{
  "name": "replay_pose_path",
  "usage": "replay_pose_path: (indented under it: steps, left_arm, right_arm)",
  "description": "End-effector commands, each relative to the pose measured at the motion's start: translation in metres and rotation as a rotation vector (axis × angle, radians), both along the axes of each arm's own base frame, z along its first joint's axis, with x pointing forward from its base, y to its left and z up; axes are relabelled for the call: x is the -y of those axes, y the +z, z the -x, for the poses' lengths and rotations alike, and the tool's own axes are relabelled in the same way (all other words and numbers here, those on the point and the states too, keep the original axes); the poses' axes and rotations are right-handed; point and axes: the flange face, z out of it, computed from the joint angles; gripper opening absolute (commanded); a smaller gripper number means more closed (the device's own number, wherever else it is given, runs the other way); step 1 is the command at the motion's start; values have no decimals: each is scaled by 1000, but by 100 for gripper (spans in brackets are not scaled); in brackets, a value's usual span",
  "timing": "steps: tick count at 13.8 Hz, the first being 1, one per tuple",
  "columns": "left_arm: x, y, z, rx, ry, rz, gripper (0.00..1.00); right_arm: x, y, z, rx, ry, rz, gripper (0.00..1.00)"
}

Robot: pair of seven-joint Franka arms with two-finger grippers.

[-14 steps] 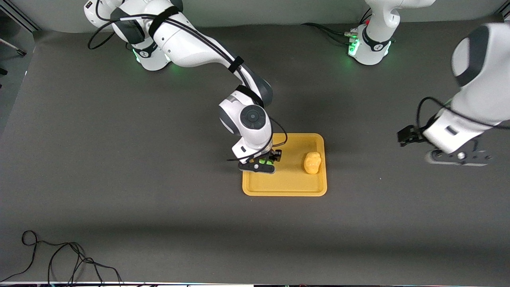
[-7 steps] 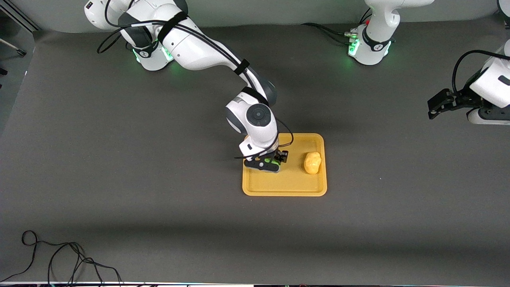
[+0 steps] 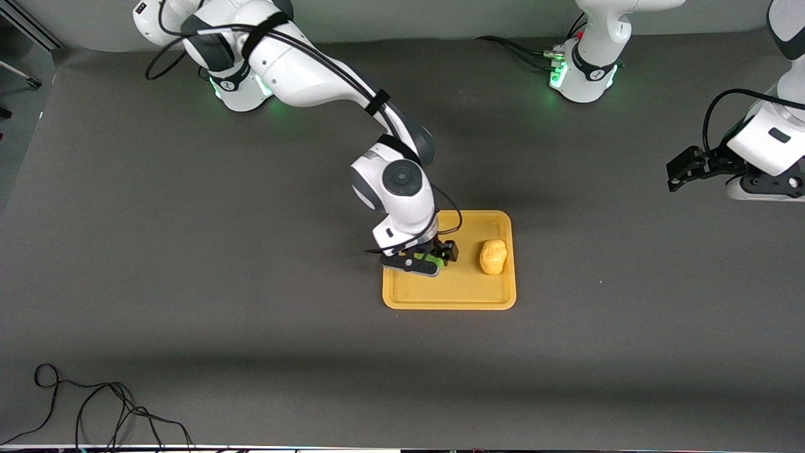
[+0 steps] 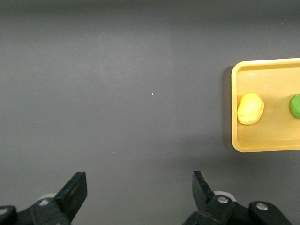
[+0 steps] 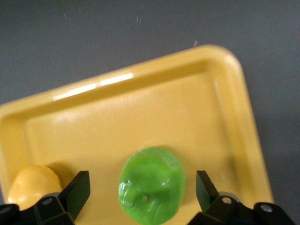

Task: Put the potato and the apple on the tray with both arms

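Observation:
The orange-yellow tray (image 3: 459, 290) lies mid-table. On it rests the yellow potato (image 3: 493, 257), at the side toward the left arm's end. The green apple (image 5: 151, 185) sits on the tray floor (image 5: 140, 117) between the fingers of my right gripper (image 5: 143, 190), which is open with a gap on either side of the fruit. From the front, only a sliver of apple (image 3: 433, 257) shows under the right gripper (image 3: 424, 259). My left gripper (image 4: 139, 187) is open and empty over bare table at the left arm's end, where it also shows from the front (image 3: 755, 184).
A black cable (image 3: 94, 409) lies coiled near the front edge at the right arm's end. Both bases glow green at the back. Dark mat surrounds the tray on all sides.
The right gripper has opened and let the apple go on the tray. The left arm has drawn away from the tray toward its own end of the table.

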Motion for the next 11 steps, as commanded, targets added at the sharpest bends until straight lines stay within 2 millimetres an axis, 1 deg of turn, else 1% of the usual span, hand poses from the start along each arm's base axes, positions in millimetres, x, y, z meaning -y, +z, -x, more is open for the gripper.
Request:
replay_pose_path:
  steps: [1, 2, 4, 5, 7, 8, 11]
  left_arm:
    - [-6, 3, 8, 14, -9, 8, 100]
    - [-7, 3, 9, 12, -14, 8, 100]
    - [-9, 3, 9, 9, -13, 10, 100]
    - [-9, 3, 9, 9, -14, 8, 100]
    - [-9, 2, 9, 7, -13, 9, 100]
    - [-9, 2, 10, 6, -14, 8, 100]
    - [-9, 2, 10, 6, -15, 8, 100]
  right_arm:
    - [90, 69, 1, -39, 38, 32, 100]
    - [122, 84, 3, -59, 75, 52, 100]
    - [189, 117, -1, -69, 119, 69, 100]
    - [210, 137, 3, -79, 120, 72, 100]
    - [262, 176, 4, -84, 137, 86, 100]
    - [292, 198, 3, -95, 143, 95, 100]
    - [378, 254, 16, -150, 166, 109, 100]
